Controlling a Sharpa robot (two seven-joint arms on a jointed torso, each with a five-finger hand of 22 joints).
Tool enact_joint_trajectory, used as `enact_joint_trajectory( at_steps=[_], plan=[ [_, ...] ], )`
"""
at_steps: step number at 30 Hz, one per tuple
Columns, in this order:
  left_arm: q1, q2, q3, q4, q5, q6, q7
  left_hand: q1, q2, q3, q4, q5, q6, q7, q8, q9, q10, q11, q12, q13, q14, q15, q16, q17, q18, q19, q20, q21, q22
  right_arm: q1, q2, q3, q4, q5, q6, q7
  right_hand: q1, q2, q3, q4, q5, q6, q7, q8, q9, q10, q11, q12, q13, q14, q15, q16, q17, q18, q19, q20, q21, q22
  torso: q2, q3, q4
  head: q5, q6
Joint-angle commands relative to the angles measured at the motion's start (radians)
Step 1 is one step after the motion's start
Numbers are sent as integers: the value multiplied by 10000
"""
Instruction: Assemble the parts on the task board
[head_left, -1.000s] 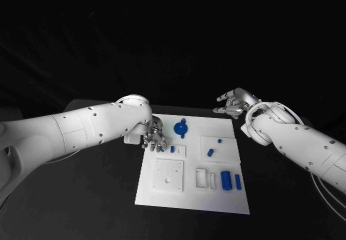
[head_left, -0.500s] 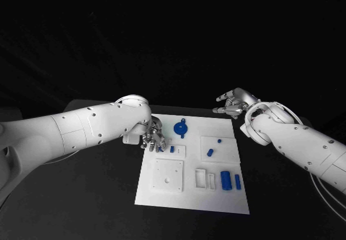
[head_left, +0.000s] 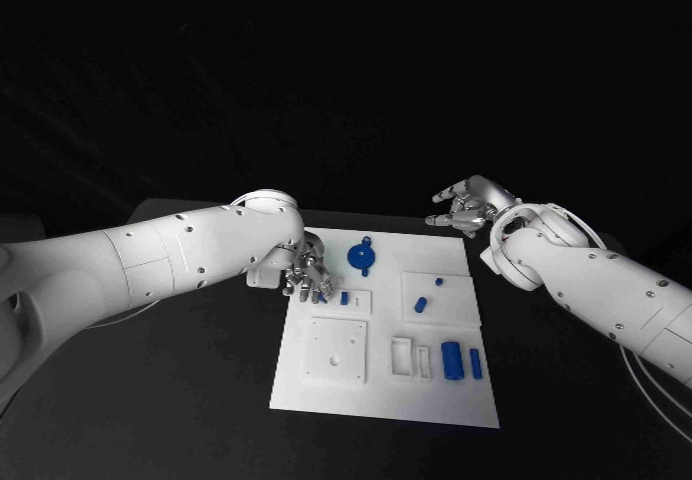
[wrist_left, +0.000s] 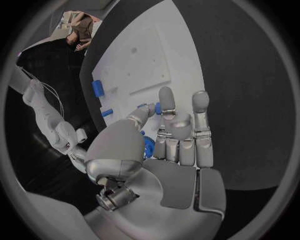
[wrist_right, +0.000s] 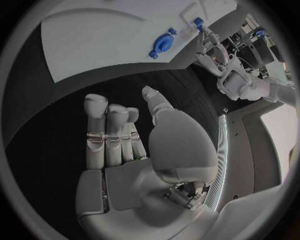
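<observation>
Nothing has moved since the earlier frames: both hands and every part lie where they lay a second ago.

Nearest on the board (head_left: 447, 405), at its right side, a blue cylinder (head_left: 451, 359) lies with a slimmer blue bar (head_left: 476, 363) just beside it, both to the right of two white slotted blocks (head_left: 410, 357). To their left sits a square white plate (head_left: 336, 349) with small holes. Farther up, on a raised white square, stand a blue peg (head_left: 420, 304) and a smaller blue stud (head_left: 437, 282).

The left hand (head_left: 304, 275) hangs over the board's left edge, fingers pointing down and close together. A small blue part (head_left: 343, 296) lies just beside the fingertips; whether the fingers touch or pinch anything cannot be told. In the left wrist view the hand (wrist_left: 169, 150) has its fingers extended side by side, with a blue piece (wrist_left: 158, 108) at the fingertips.

The round blue part (head_left: 361, 257) lies near the board's far edge, just right of the left hand.

The right hand (head_left: 464, 207) hovers beyond the board's far right corner, well apart from all parts, fingers spread and holding nothing; the right wrist view confirms an empty palm (wrist_right: 134, 150).
</observation>
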Motion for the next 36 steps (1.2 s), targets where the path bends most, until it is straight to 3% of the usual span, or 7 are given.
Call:
enact_joint_trajectory(
  at_steps=[1,18,36],
  plan=[
    [-22,44,-6,-24,4,14,-71,95,-29,2105,-2051,49,169,-89,-43,6,345,-37,52,-10,-9,-27,33,7,202,14,1,45,187,-4,7,2,3,-31,56,79,-55,21,25,-11,20,69,14,24,1,-43,5,-22,1,-33,17,-41,-9,130,490,38,-32,4,2,-1,-3,6,1],
    [-65,48,-51,-31,43,312,-168,111,-33,2103,-2056,47,185,-88,-70,6,344,-34,52,-21,-15,-17,39,24,204,-1,11,47,190,-5,-1,2,0,-39,57,75,-54,27,49,-41,14,59,17,25,1,-46,7,-23,2,-32,16,-40,-7,130,493,38,-29,11,1,-8,1,-3,-31],
    [-63,46,-47,-23,44,167,-94,121,-69,2117,-2061,104,241,-102,-74,12,354,-48,104,-14,22,-17,110,123,212,12,12,84,194,-5,13,2,-7,-41,47,88,-54,27,49,-41,14,59,17,25,1,-46,7,-23,2,-32,16,-40,-7,130,493,38,-29,11,9,-3,-7,-3,-26]
  ],
)
